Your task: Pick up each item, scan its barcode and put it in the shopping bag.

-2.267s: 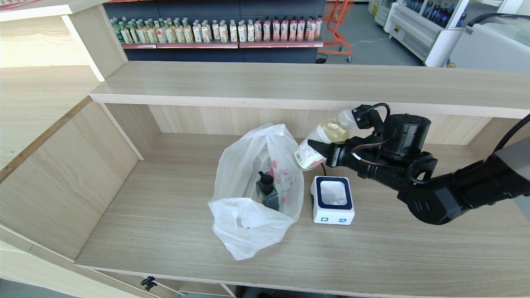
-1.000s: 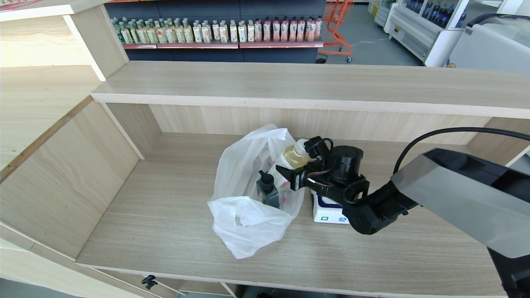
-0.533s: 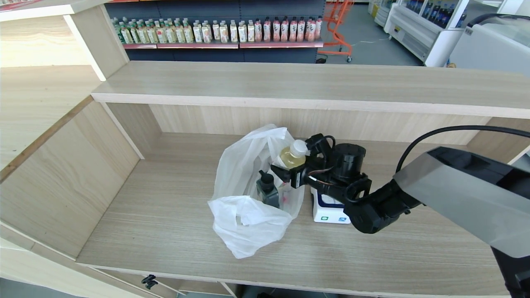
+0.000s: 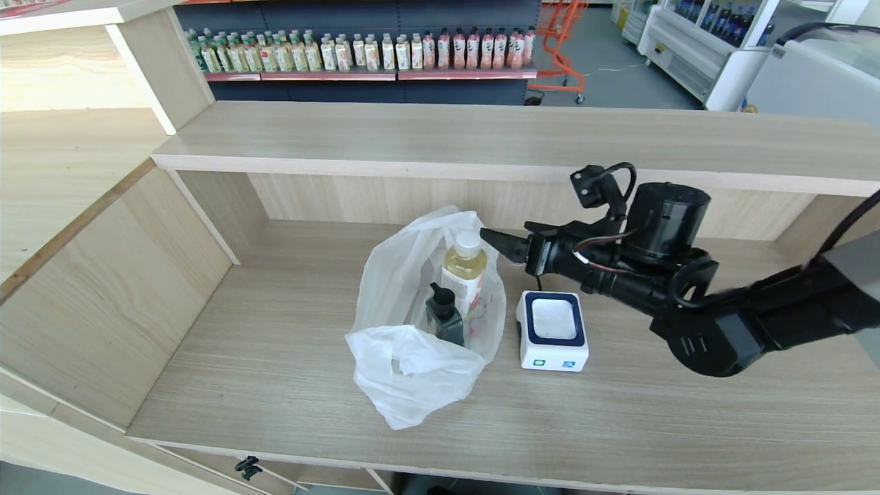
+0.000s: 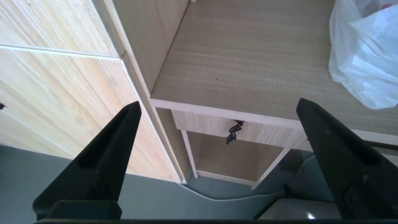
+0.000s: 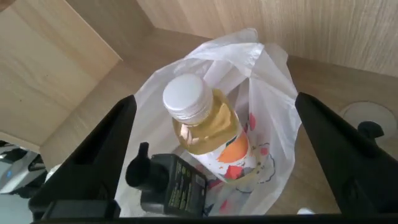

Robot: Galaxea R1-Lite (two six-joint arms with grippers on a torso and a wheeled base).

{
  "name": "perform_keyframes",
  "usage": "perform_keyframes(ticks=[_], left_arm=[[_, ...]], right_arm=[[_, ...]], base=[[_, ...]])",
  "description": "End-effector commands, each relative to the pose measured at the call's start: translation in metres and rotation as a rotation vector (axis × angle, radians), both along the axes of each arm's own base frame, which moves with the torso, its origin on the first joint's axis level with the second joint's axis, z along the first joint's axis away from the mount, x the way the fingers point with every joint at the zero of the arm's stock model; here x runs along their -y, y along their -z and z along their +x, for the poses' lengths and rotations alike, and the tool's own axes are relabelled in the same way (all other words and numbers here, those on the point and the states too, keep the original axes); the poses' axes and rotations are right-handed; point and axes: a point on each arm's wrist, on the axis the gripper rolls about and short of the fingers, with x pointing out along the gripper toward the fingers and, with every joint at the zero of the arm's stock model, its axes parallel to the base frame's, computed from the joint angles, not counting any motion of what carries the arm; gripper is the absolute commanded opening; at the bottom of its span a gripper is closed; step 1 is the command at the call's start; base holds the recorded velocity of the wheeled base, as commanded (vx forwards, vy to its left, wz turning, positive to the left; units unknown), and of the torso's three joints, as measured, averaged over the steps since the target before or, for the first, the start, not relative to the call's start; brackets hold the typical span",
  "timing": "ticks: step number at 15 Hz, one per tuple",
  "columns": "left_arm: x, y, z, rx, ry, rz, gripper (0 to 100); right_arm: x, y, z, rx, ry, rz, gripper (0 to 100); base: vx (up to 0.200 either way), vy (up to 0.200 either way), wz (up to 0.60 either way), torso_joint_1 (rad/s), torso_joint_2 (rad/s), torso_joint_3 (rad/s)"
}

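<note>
Bottle (image 4: 464, 267) of pale-yellow drink stands upright inside the shopping bag (image 4: 405, 364), white cap up. It's upright prob. bc the bag's walls and the dark pump bottle (image 4: 445, 317), just beside it on the near side, prop it. The bag mouth gapes upward, so items can drop in w/o snagging. The bag sits mid worktop (image 4: 275, 357) w/ the scanner (image 4: 552, 330) just beside it on the robot's right, window up, which looks handy for a scan en route to the bag.

R claw (image 4: 502, 247) is apart from the bottle, up and to its right, above the scanner's far side. Its fingers are spread wide, holding nothing, tips aimed at the bag. L claw (image 5: 214, 183) is also spread wide and empty, off the worktop's near edge, left of the bag and well apart from it.
</note>
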Motion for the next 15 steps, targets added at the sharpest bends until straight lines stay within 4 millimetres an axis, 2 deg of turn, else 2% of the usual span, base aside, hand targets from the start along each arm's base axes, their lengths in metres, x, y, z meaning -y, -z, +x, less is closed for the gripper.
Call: perform_keyframes(ticks=[1,2,3,5,6,7,8,9,11,13,15], left_arm=[[0.0,0.0,0.0,0.0,-0.001,0.0,100],[0.0,0.0,0.0,0.0,-0.001,0.0,100],[0.0,0.0,0.0,0.0,-0.001,0.0,100],[0.0,0.0,0.0,0.0,-0.001,0.0,100],[0.0,0.0,0.0,0.0,-0.001,0.0,100],[0.0,0.0,0.0,0.0,-0.001,0.0,100],[0.0,0.0,0.0,0.0,-0.001,0.0,100],[0.0,0.0,0.0,0.0,-0.001,0.0,100],[0.0,0.0,0.0,0.0,-0.001,0.0,100],[0.0,0.0,0.0,0.0,-0.001,0.0,100],[0.0,0.0,0.0,0.0,-0.001,0.0,100]], right_arm=[[0.044,-0.036,-0.063,0.031,0.004,0.022,100],[0.052,-0.039,-0.076,0.029,0.006,0.02,100],[0.075,-0.046,-0.122,0.019,0.016,0.021,100],[0.106,-0.04,-0.181,-0.001,0.064,0.011,100],[0.117,-0.034,-0.198,-0.012,0.101,0.005,100],[0.146,-0.015,-0.246,-0.021,0.236,-0.069,100],[0.156,-0.004,-0.268,-0.021,0.338,-0.116,100],[0.169,0.018,-0.302,-0.044,0.562,-0.153,100],[0.175,0.047,-0.335,-0.033,0.665,-0.194,100],[0.176,0.087,-0.348,0.012,0.734,-0.232,100],[0.175,0.101,-0.358,0.045,0.778,-0.176,100]], base=[[0.0,0.0,0.0,0.0,0.0,0.0],[0.0,0.0,0.0,0.0,0.0,0.0],[0.0,0.0,0.0,0.0,0.0,0.0],[0.0,0.0,0.0,0.0,0.0,0.0],[0.0,0.0,0.0,0.0,0.0,0.0],[0.0,0.0,0.0,0.0,0.0,0.0],[0.0,0.0,0.0,0.0,0.0,0.0],[0.0,0.0,0.0,0.0,0.0,0.0],[0.0,0.0,0.0,0.0,0.0,0.0],[0.0,0.0,0.0,0.0,0.0,0.0],[0.0,0.0,0.0,0.0,0.0,0.0]])
